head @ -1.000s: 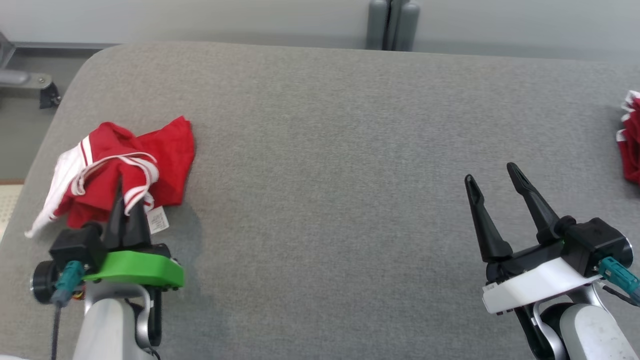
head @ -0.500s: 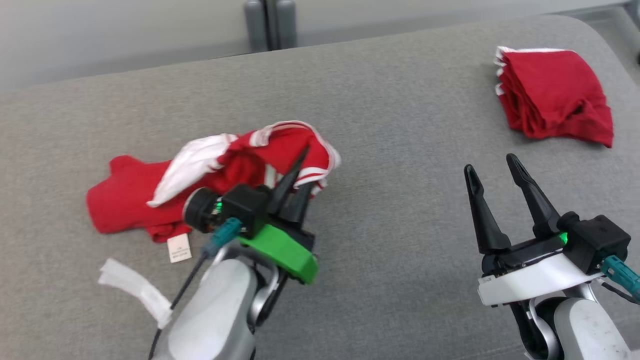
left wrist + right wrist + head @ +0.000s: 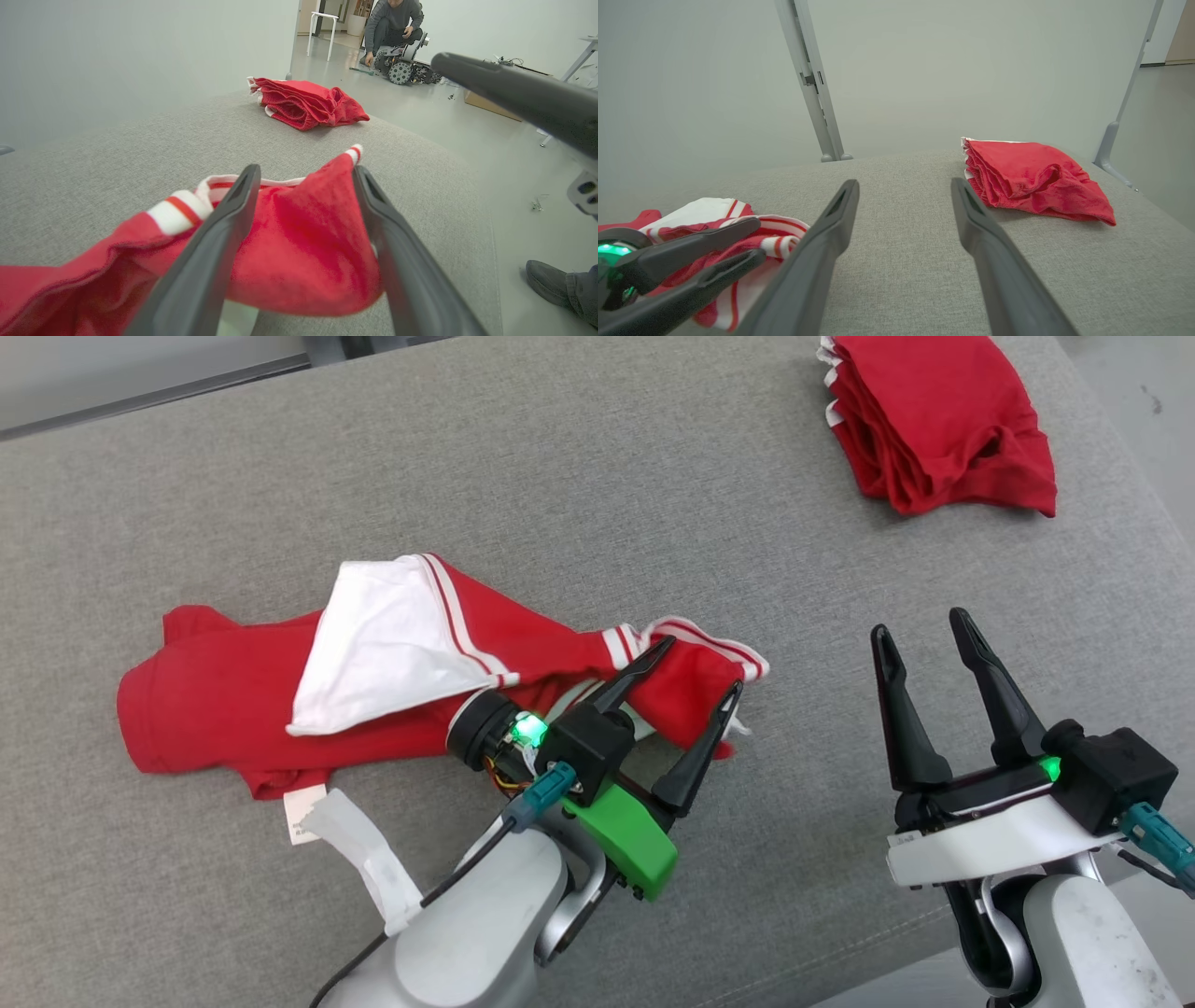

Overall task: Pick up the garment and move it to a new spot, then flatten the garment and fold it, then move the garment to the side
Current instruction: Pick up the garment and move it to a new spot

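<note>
My left claw (image 3: 702, 667) has sprung apart, releasing the garment (image 3: 215, 700) at mid-frame. Soft, light and limp, it wants pinching at the striped hem (image 3: 695, 637).

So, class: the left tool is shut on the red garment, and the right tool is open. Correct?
No. The left tool is open too: the left wrist view shows its fingers spread with the garment between them. The right tool is open.
</note>
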